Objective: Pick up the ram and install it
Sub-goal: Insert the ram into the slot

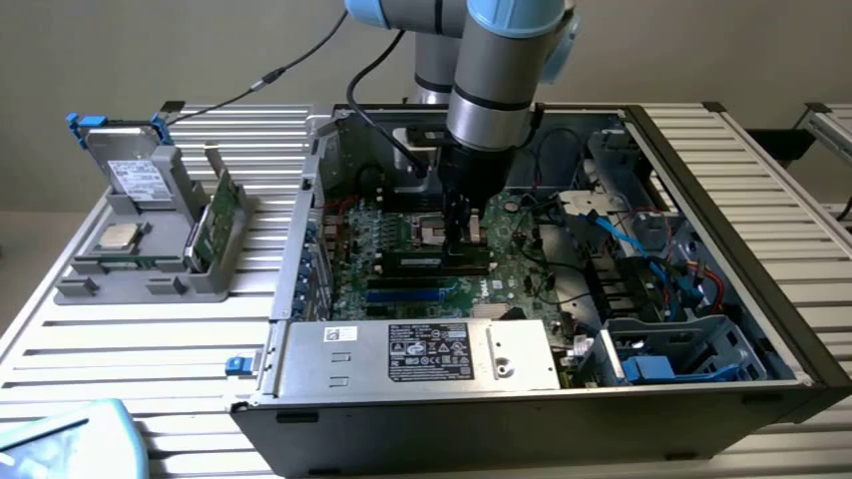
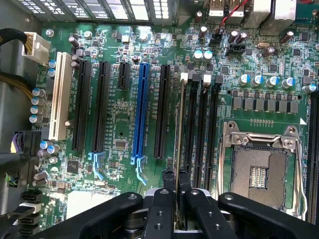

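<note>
Tool [image 2: 175, 175] clamps the ram [image 2: 179, 124] — edge-on, its chips hidden — above the motherboard [image 2: 119, 144].

The arm [image 1: 493, 90] is a silver-grey tube with light blue joint caps and a dark band at its lower end. A black cable [image 1: 313, 50] trails off beside the arm. The gripper [image 2: 175, 175] is matt black, and its two slim fingers [image 2: 162, 209] are dotted with round screw holes.
</note>
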Controlling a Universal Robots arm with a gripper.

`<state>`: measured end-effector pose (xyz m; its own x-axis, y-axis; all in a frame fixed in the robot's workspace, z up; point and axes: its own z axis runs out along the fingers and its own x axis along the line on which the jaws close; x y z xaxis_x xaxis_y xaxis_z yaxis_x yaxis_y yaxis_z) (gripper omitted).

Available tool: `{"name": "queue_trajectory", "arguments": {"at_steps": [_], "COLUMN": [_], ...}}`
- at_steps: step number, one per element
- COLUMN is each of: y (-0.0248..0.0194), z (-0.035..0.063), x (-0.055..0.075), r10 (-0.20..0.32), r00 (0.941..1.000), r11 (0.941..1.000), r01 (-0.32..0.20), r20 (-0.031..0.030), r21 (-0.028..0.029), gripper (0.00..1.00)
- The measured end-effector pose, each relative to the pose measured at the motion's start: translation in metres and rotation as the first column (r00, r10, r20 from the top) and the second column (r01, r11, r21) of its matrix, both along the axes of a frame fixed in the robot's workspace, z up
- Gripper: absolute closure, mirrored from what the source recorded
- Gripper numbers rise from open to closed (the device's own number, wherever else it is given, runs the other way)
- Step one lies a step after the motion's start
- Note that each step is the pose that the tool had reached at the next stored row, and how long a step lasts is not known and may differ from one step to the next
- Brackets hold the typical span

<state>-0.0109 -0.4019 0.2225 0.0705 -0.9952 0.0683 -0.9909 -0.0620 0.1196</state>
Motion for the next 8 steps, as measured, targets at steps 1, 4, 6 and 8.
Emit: {"name": "queue_trajectory", "arguments": {"at_steps": [1,4,6,8], "y": [0.0,0.0006,0.0014,0.0017], "z": [0.0,0.0,0.0,0.0], "x": [0.0,0.0,0.0,0.0], "r10": [0.0,-0.002,-0.002,-0.003], "r00": [1.0,1.0,1.0,1.0], "r11": [1.0,1.0,1.0,1.0], "r01": [0.0,0.002,0.002,0.003], "r20": [0.0,-0.0001,0.0,0.0], "r21": [0.0,0.0,0.0,0.0], "gripper": [0.87,0.87,0.87,0.87]}}
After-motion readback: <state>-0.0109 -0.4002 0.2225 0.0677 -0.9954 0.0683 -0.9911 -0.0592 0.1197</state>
